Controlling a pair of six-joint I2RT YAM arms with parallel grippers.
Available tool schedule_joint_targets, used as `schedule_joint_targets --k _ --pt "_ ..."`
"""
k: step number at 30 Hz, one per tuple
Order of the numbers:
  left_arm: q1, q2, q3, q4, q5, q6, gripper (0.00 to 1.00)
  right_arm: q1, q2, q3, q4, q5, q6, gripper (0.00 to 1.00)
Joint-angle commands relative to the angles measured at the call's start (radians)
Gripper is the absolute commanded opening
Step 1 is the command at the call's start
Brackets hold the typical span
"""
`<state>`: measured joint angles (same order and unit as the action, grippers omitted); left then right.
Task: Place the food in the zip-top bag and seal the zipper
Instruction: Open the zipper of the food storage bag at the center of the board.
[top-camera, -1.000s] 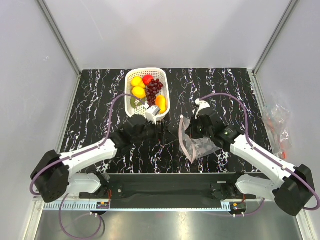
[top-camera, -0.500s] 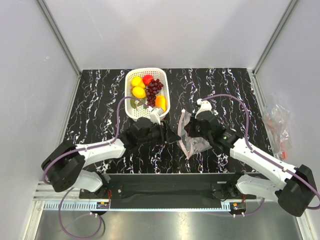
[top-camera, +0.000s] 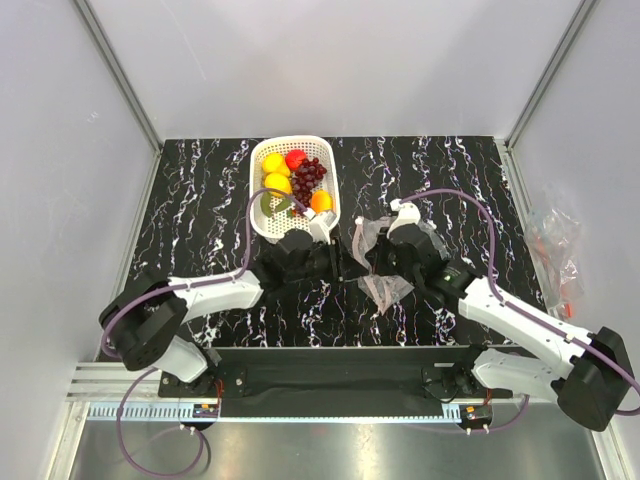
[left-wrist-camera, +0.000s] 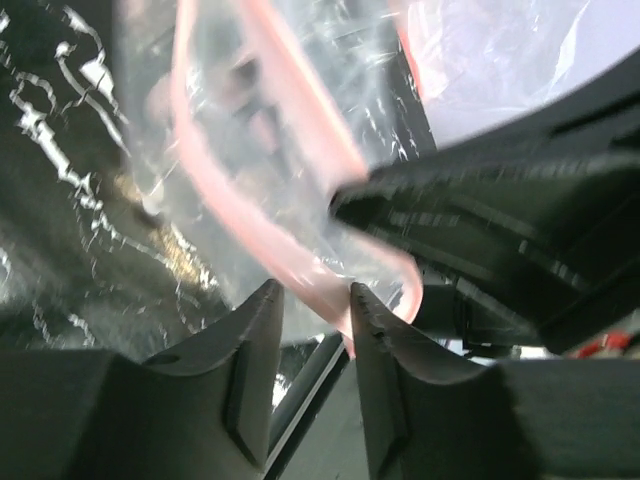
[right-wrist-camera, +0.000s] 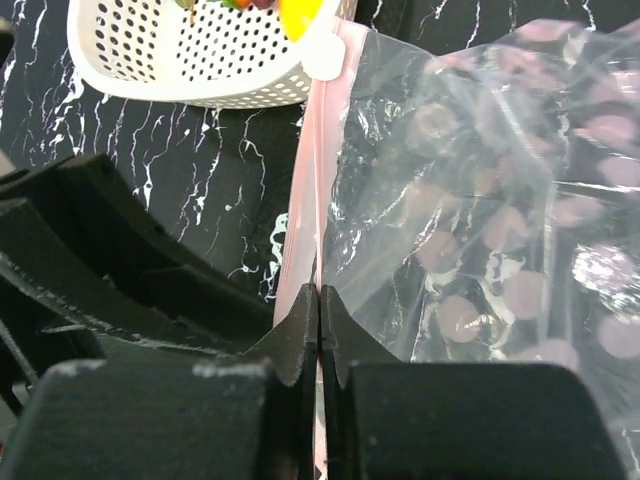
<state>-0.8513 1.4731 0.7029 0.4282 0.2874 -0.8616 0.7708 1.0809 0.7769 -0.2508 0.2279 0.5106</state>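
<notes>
The food lies in a white lattice basket: yellow lemons, a red apple, dark grapes, an orange piece and a green piece. The clear zip-top bag hangs crumpled to the right of the basket. My right gripper is shut on the bag's pink zipper. My left gripper is open, and the zipper runs between its fingertips. In the top view the two grippers, left and right, face each other at the bag's mouth.
The basket stands close behind the bag's mouth edge. A pile of spare clear bags lies beyond the table's right edge. Purple cables loop over both arms. Grey walls close the table at the back and sides.
My left gripper has moved right, from the basket's near end to the bag's mouth. My right gripper has held the bag roughly in place.
</notes>
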Motion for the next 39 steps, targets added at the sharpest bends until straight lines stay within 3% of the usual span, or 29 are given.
schedule_joint_targets --k 1,5,9,13,15,16,17,23,27,30,36,39 --pt "-0.002 0.047 0.066 0.05 -0.001 0.018 0.4 0.024 -0.006 -0.013 0.053 0.031 0.02 0.0" --pt "-0.003 0.073 0.069 0.079 0.009 0.019 0.42 0.025 -0.048 -0.037 0.051 0.025 0.039 0.0" --pt "-0.003 0.084 0.078 0.08 0.018 0.029 0.2 0.024 -0.09 -0.042 0.036 0.027 0.051 0.0" --pt "-0.003 0.061 0.067 0.061 -0.004 0.053 0.24 0.024 -0.099 -0.03 -0.004 0.048 0.051 0.0" --pt "-0.003 0.056 0.07 0.044 -0.011 0.062 0.13 0.024 -0.102 -0.034 -0.002 0.047 0.052 0.0" --pt "-0.003 0.056 0.084 0.032 -0.013 0.076 0.02 0.024 -0.105 -0.036 0.001 0.047 0.054 0.0" --pt "-0.002 0.058 0.09 0.015 -0.022 0.085 0.0 0.024 -0.107 -0.036 -0.001 0.053 0.057 0.0" --pt "-0.003 0.035 0.165 -0.261 -0.199 0.242 0.0 0.024 -0.072 0.054 -0.201 0.193 0.003 0.0" --pt "-0.002 0.052 0.227 -0.425 -0.315 0.315 0.0 0.024 -0.041 0.194 -0.431 0.286 -0.003 0.01" --pt "0.003 0.056 0.201 -0.401 -0.292 0.308 0.0 0.024 -0.021 0.263 -0.505 0.284 -0.001 0.05" --pt "-0.008 0.023 0.127 -0.205 -0.168 0.246 0.0 0.025 0.017 0.256 -0.481 0.176 -0.012 0.25" --pt "-0.032 0.006 0.142 -0.224 -0.182 0.248 0.0 0.025 0.046 0.237 -0.456 0.111 -0.006 0.38"
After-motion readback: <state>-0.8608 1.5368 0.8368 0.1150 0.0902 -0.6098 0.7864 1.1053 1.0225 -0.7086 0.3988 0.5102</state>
